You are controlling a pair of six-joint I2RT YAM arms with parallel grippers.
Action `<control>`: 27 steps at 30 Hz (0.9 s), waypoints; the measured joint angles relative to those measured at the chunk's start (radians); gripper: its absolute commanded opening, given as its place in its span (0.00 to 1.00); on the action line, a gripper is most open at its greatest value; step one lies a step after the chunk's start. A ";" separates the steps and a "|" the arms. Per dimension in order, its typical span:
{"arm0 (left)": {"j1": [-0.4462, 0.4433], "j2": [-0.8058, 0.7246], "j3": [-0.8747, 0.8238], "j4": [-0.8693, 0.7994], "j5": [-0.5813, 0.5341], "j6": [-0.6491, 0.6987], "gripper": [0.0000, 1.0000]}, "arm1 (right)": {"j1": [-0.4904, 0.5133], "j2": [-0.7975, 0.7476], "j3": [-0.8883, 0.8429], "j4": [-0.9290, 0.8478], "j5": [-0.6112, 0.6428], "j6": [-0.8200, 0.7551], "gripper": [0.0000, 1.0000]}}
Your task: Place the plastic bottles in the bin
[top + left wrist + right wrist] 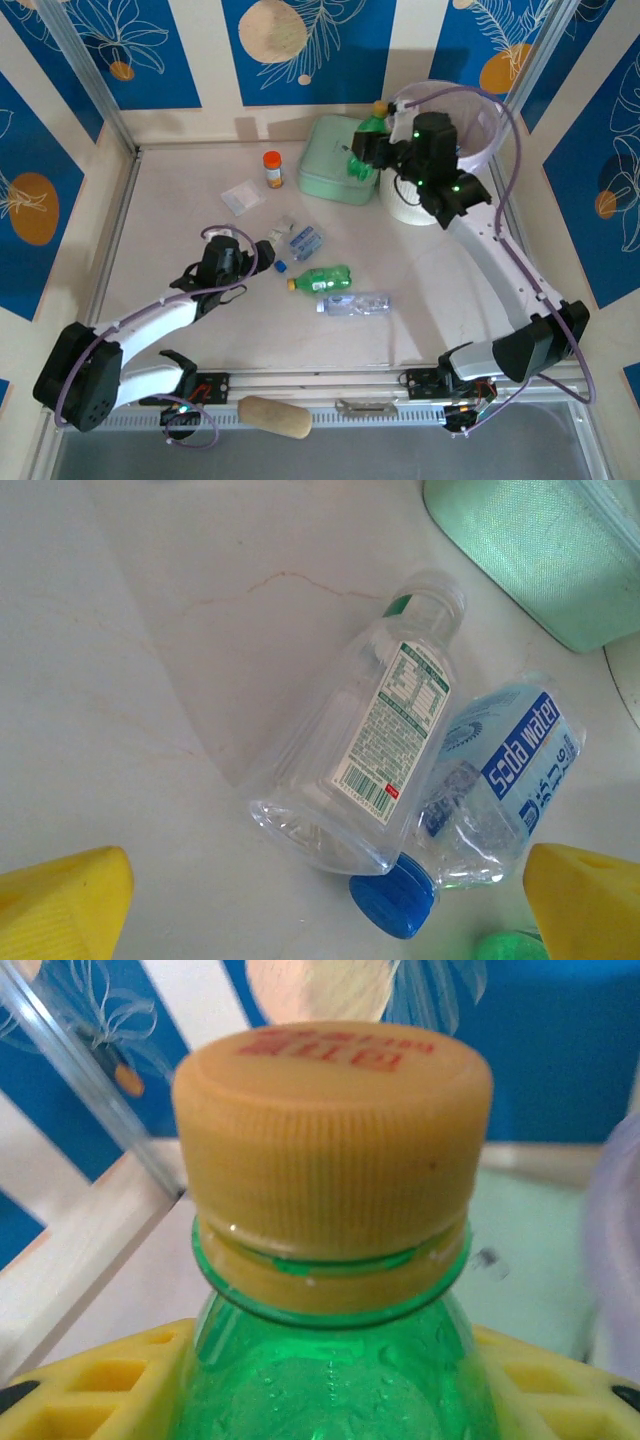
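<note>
My right gripper point(372, 150) is shut on a green plastic bottle point(368, 132) with a yellow cap, held upright above the mint box, just left of the bin point(405, 212). In the right wrist view the green bottle point(330, 1360) sits between both yellow fingers point(80, 1390). My left gripper point(265, 250) hangs open low over the table. In front of it lie a clear bottle with a green label point(370, 740) and a soda water bottle point(500, 780) with a blue cap point(393, 900). Nothing is between the left gripper's point(320, 910) fingers point(60, 900).
A second green bottle point(320, 278) and a clear bottle point(355, 304) lie mid-table. The mint green lidded box point(335, 160) stands left of the bin. A short orange-capped jar point(272, 168) and a flat plastic bag point(243, 197) lie further left.
</note>
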 measured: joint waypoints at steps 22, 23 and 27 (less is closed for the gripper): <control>0.001 0.040 0.000 0.026 0.076 -0.026 1.00 | -0.357 0.262 0.269 -0.037 0.044 -0.004 0.53; 0.001 0.034 0.000 0.024 0.076 -0.026 1.00 | -0.360 0.283 0.280 -0.048 0.041 0.002 0.53; 0.001 -0.003 -0.001 0.024 0.074 -0.026 1.00 | -0.364 0.368 0.319 -0.101 0.014 0.028 0.54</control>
